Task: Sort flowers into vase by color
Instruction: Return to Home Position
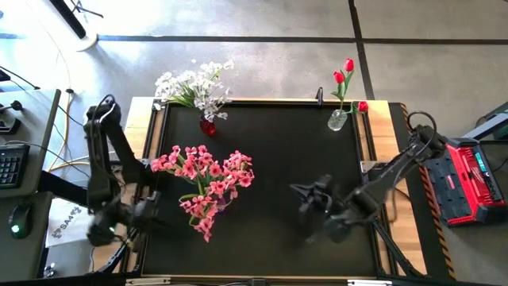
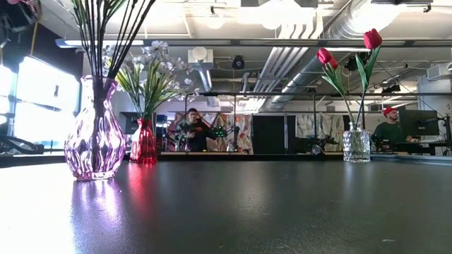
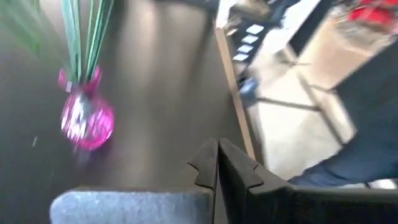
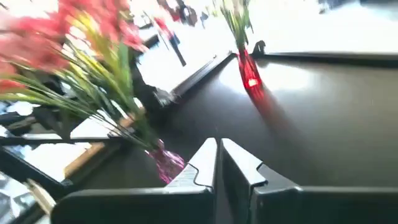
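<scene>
Dark left arm [image 1: 97,163], dark right arm [image 1: 393,171], looped black cables [image 1: 421,125], angular jaws

A lab-like workshop: exposed ceiling ducts [image 2: 318,60], a desk keyboard [image 1: 9,165], a person [image 2: 387,131] at a monitor [image 2: 418,121].

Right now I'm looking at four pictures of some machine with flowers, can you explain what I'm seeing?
It is a robot: a left arm and a right arm at a black table. One picture looks down from above, one looks level across the tabletop, and two come from wrist cameras. Three vases stand there: pink flowers in a purple vase, white flowers in a red vase, red tulips in a clear vase. The left fingers and right fingers are shut, holding nothing.
</scene>
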Robot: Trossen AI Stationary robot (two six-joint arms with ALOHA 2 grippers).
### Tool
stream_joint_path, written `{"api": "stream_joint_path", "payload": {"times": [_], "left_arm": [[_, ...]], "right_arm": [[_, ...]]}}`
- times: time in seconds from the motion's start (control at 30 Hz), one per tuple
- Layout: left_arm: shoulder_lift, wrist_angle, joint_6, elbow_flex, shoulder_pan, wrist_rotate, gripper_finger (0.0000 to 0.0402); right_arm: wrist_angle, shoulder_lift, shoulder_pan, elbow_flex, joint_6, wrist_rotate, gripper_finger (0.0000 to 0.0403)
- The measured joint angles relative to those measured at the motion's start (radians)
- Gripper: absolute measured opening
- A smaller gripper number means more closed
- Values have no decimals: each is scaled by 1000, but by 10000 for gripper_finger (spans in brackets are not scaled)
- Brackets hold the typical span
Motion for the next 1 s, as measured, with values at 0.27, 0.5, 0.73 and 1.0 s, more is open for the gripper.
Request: {"api": "stream_joint_path", "payload": {"times": [0.27,0.5,0.73,1.0], "left_arm": [[-297,343,678,0,-32,-23,0],[-463,814,1355,45,24,225,0],[-449,565,1588,266,49,126,0],[-576,496,1749,329,260,171,0]], "right_arm": [[-9,-45,125,0,-147,11,1],[6,-49,117,0,-177,-67,0],[93,-73,125,0,-409,21,0],[154,-188,45,0,-691,-105,0]]}}
